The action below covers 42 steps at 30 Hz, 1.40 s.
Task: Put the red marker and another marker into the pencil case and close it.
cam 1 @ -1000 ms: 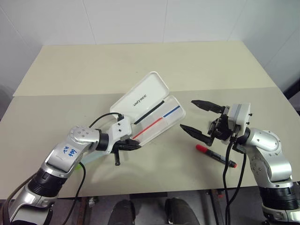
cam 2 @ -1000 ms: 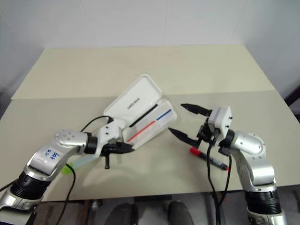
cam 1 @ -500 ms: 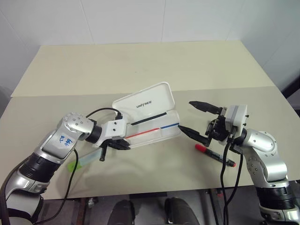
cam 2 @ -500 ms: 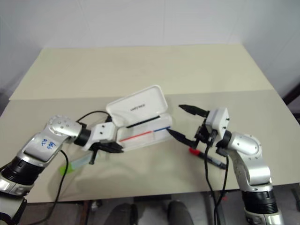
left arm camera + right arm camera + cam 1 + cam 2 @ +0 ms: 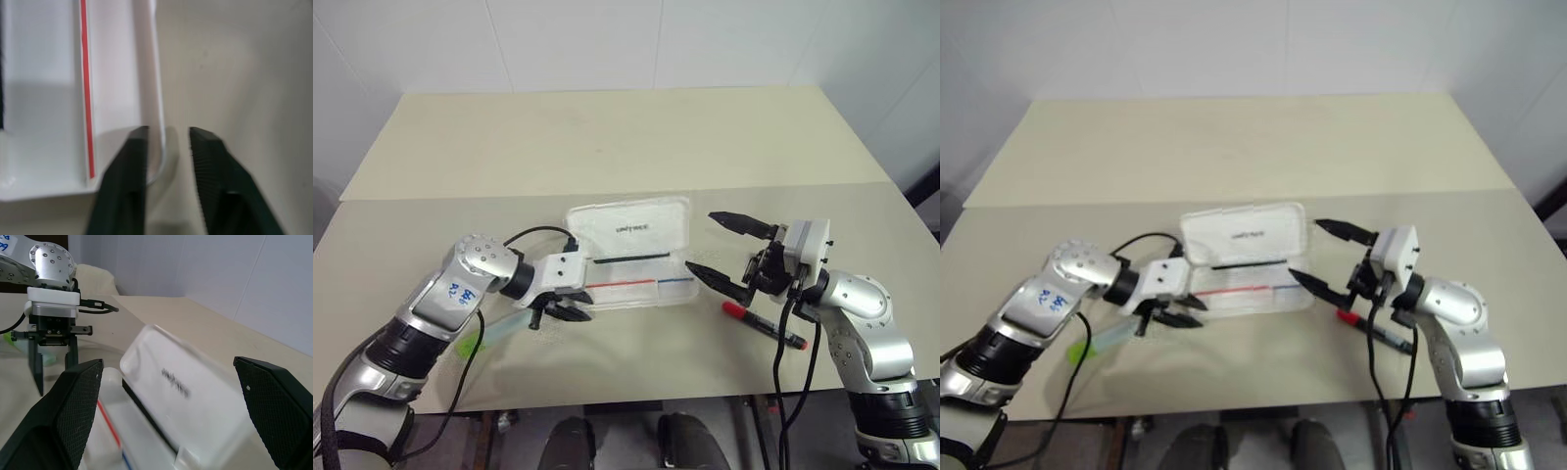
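Beige desk [image 5: 607,137], two joined surfaces, carrying everything. Open on it, the white pencil case [image 5: 631,257], lid raised toward the far side with small dark lettering on it, tray toward the near side marked with a thin black stripe [image 5: 631,260], a thin red stripe [image 5: 622,284] and a thin blue stripe [image 5: 677,279].

Left gripper [image 5: 558,311] at the case's left end, pointing down and toward the right, jaws parted with a visible gap. In the left wrist view [image 5: 166,147], the tray's rounded corner just beside one jaw, overlapping its inner edge; bare desk between the jaws; cannot tell whether that jaw touches the rim. Nothing pinched.

Right gripper [image 5: 729,255] at the case's right end, jaws spread wide, one raised and one low. Lower jaw tip just beside the tray's right end; case lid and tray seen between the jaws in the right wrist view [image 5: 166,401]. Nothing held.

Red marker [image 5: 764,325], black barrel with red cap, flat on the desk below and just to the near side of the right jaws, outside them, apart from the case.

Pale green highlighter [image 5: 494,331] flat on the desk, partly under the left forearm, behind the left jaws and well apart from the right ones, outside the case.
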Tool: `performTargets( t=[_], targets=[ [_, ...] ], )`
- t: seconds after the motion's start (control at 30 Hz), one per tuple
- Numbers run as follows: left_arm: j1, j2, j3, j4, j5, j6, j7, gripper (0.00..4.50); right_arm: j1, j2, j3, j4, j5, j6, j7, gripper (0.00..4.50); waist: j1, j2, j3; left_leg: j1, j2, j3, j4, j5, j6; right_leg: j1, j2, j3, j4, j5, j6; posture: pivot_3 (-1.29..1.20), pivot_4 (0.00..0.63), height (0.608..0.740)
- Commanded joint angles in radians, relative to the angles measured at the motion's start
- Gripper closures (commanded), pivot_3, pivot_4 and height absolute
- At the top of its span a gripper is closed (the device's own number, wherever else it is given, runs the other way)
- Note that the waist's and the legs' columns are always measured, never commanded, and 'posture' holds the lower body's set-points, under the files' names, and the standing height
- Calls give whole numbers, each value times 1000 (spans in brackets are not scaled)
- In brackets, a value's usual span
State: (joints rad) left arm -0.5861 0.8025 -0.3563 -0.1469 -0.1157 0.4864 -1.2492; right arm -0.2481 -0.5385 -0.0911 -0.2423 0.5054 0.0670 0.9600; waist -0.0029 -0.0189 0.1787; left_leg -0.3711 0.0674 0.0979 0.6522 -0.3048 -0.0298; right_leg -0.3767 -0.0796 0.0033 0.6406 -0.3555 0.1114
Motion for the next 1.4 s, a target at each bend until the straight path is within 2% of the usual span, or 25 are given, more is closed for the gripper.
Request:
performTargets(
  t=[0.03, 0.07, 0.37, 0.47, 0.6, 0.83, 1.0, 1.1, 1.23, 1.3, 1.4],
  targets=[
    [5, -12, 28, -51, -29, 59, 18, 1666, -5, 8, -13, -15, 8, -17, -8, 0, -1, 0, 0, 0, 0, 0, 0, 0, 0, 0, 0, 0, 0, 0, 0, 0, 150, 740],
    [9, -15, 36, -62, -37, 74, 24, 1377, -5, 10, -12, -15, 9, -17, -9, 0, -2, 0, 0, 0, 0, 0, 1, 0, 0, 0, 0, 0, 1, 0, 0, 0, 150, 740],
    [64, -14, 80, -130, -79, 117, 68, 1377, -3, 14, -3, -16, 15, -7, -1, 0, -2, 0, 0, 0, 0, -1, 2, 0, 0, 0, 0, 1, 2, 0, 0, 0, 150, 740],
    [131, -31, 110, -163, -103, 77, 99, 1377, 2, 1, -2, -26, 24, 12, 9, 0, -2, 0, 0, 0, 0, -1, 3, 0, 0, 0, 0, 1, 3, 0, 0, 0, 150, 740],
    [209, -103, 175, -197, -156, -51, 130, 1377, 26, -34, -20, -48, 47, 48, 27, 0, -1, 0, 0, 0, 1, -1, 3, -1, 2, 0, 0, 1, 3, 0, 0, 0, 150, 740],
    [258, -222, 290, -310, -344, 13, 219, 1377, 83, -147, -96, -64, 102, 116, 77, 0, 0, 0, 0, -1, 1, -1, 6, -3, 6, 1, -1, 1, 3, 1, 2, 0, 150, 740],
    [325, -197, 375, -324, -418, -83, 158, 1377, 195, -280, -211, -50, 127, 184, 137, 0, -1, 0, 0, 0, 1, -1, 6, -4, 6, 2, -1, 2, 3, 2, 2, 0, 150, 740],
    [351, -165, 394, -304, -423, -132, 107, 1377, 260, -321, -251, -26, 118, 188, 176, 0, -1, 0, 0, 0, 0, -1, 7, -4, 7, 2, -1, 2, 2, 2, 2, 0, 150, 740],
    [358, -136, 396, -276, -406, -183, 74, 1377, 313, -338, -279, 20, 102, 181, 212, 0, -1, 0, 0, 1, 0, -1, 7, -4, 7, 2, -1, 2, 1, 3, 2, 0, 150, 740],
    [361, -82, 422, -231, -387, -225, 19, 1377, 353, -331, -272, 36, 86, 194, 206, 0, -1, -1, 0, 1, 0, 0, 7, -4, 7, 3, -1, 2, 0, 4, 2, 0, 150, 740],
    [349, -55, 443, -190, -392, -251, 11, 1377, 374, -312, -256, 41, 80, 204, 191, 0, -1, 0, 1, 0, 0, 0, 6, -4, 7, 2, 0, 2, 0, 4, 2, 0, 150, 740]
  ],
)
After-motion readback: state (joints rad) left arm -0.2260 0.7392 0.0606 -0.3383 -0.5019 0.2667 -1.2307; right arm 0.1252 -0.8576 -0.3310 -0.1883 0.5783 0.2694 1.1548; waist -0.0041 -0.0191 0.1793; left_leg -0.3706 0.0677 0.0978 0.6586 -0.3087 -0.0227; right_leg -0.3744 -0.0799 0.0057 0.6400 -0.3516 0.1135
